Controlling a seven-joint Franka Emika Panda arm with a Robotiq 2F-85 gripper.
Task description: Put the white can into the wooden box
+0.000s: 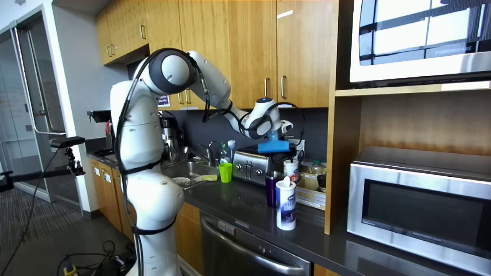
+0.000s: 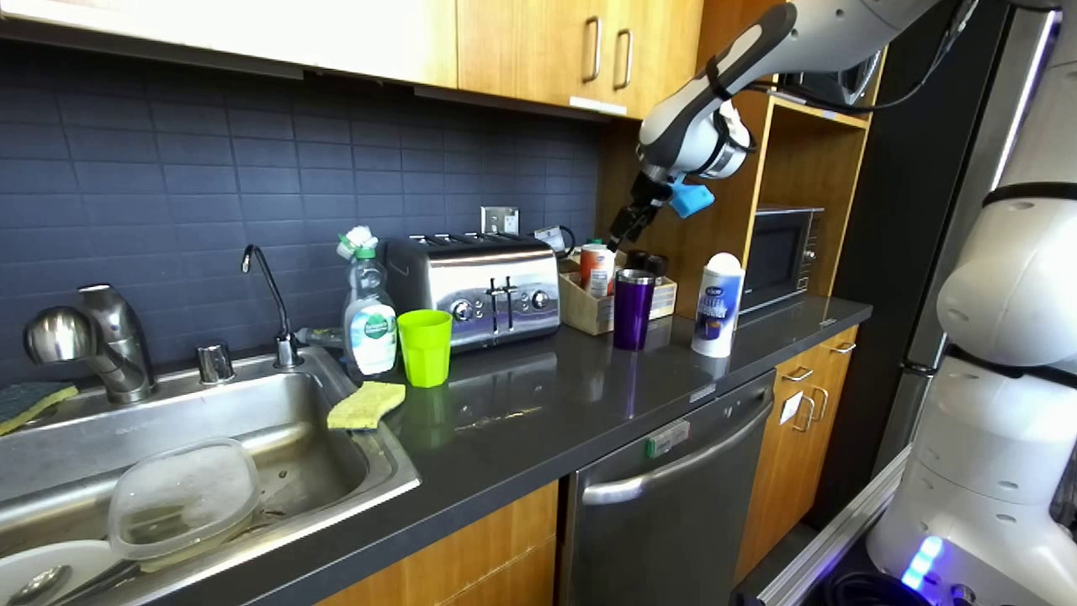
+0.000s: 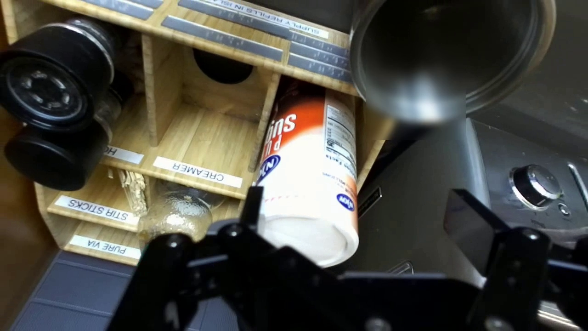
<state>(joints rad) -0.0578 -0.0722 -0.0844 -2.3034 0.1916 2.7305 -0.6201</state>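
Dark-grey and glossy, the bench (image 2: 522, 438) is running along blue-grey tiles (image 2: 193, 194), beneath wooden cabinets (image 1: 253, 50). It is framing a steel sink (image 2: 391, 478), where a plastic container (image 2: 185, 497) is sitting; a yellow sponge (image 2: 366, 405) is lying at the sink's corner. Nearby are standing a soap bottle (image 2: 371, 337), a green cup (image 2: 426, 347) and a metal toaster (image 2: 471, 290). Just beside the toaster, I am seeing the wooden box (image 2: 582, 308), its labelled compartments (image 3: 202, 124) showing in the wrist view. Two cans are answering to the task's words: a white can with a blue label (image 1: 286, 209) is standing upright on the bench, outside the box and near a purple tumbler (image 2: 633, 311); a white can with orange print (image 3: 308, 197) is standing in the box, in the compartment beside the one marked CREAMER. My gripper (image 3: 353, 202) is hovering above that orange-printed can, its jaws standing wide apart; whether a finger is touching the can, I cannot tell. Under the bench a dishwasher (image 2: 673, 505) is sitting; past a wooden partition (image 1: 332, 165) a microwave (image 1: 422, 214) is resting on the surface, and a second microwave (image 1: 414, 38) is occupying the shelf (image 1: 402, 90) above. Farther off, a glass door (image 1: 30, 161) is rising from grey carpet (image 1: 23, 218).
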